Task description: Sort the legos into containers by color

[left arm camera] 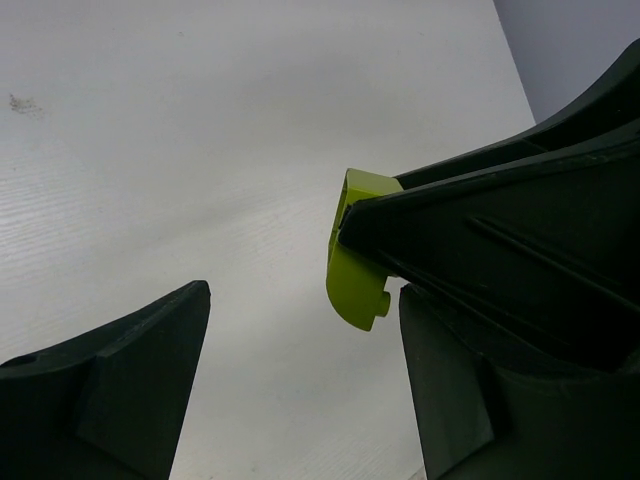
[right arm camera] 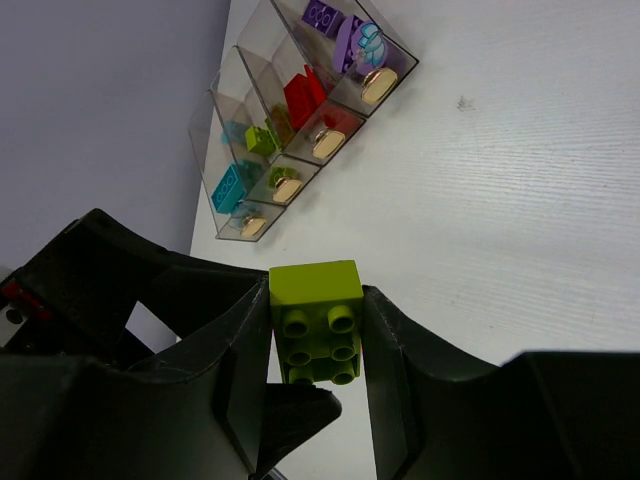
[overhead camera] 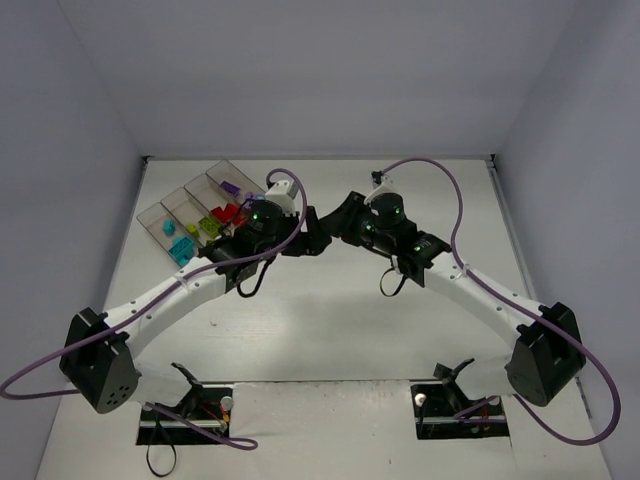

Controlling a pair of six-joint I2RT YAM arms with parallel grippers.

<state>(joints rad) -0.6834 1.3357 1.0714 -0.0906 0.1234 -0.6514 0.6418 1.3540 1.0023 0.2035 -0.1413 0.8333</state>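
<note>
At the far left of the white table stand four narrow containers of clear smoky plastic, joined side by side in one row. From left to right they hold cyan legos, lime green legos, red legos and purple legos.

To the right of them, over the middle of the table and well apart from the containers, is the left gripper. Its two dark fingers are spread wide and nothing sits between their pads. Just beyond their tips, and nearer to the right-hand finger than to the other, is one lime green studded plastic brick. I cannot tell if that finger touches the brick.

This brick is pinched by the right gripper, which faces the left gripper from the right side. Its fingers press on two opposite sides of the brick, and the studs look toward the right wrist camera. The upper end of the brick stands out past the fingertips. The brick is held up above the bare table top, well apart from the containers.
</note>
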